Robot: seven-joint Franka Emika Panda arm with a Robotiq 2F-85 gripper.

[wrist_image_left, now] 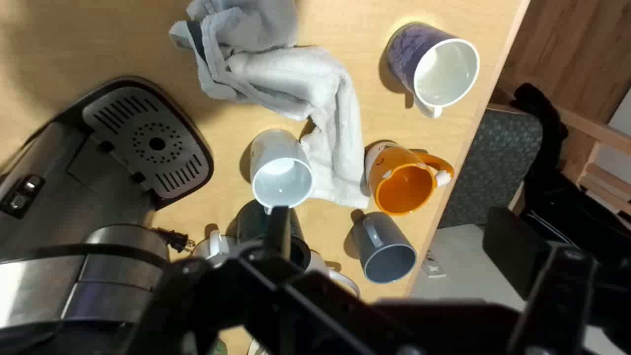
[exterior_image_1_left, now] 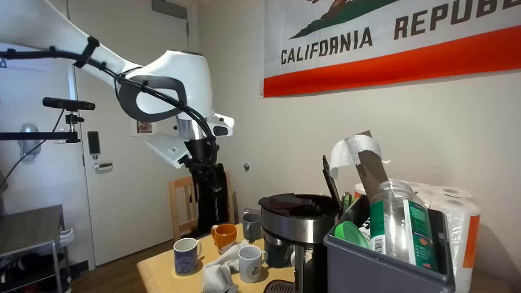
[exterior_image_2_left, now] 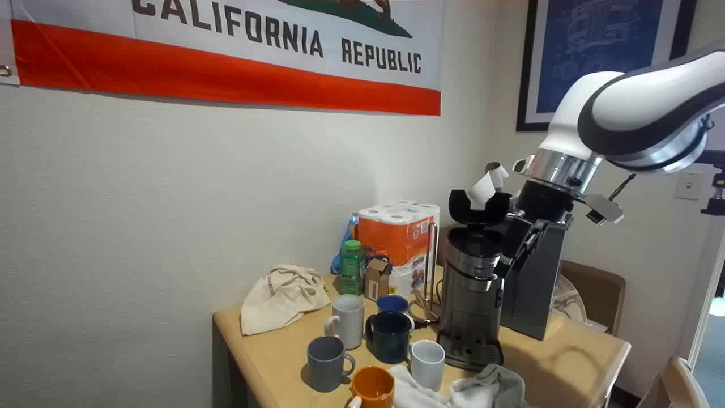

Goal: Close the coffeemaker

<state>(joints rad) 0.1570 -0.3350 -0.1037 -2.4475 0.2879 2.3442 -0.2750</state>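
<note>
A black-and-silver coffeemaker (exterior_image_2_left: 470, 300), its dark lid (exterior_image_2_left: 481, 217) raised, stands right of center in an exterior view. A gray bin (exterior_image_1_left: 366, 262) covers part of it in an exterior view; the wrist view crops it at left. Long axis upright, its drip tray (exterior_image_2_left: 470, 352) faces frame bottom. The gripper (wrist_image_left: 392, 236) has its fingers spread apart.

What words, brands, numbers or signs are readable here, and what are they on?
"CALIFORNIA REPUBLIC": on the flag.
Clear jar: label print too small to read.
White mug: print too blurred.
Orange roll pack: lettering too small.
Framed blue picture: any lettering too small.
Dark mark at an exterior view's left edge: cut off.
Coffeemaker: no wording I can make out.
</note>
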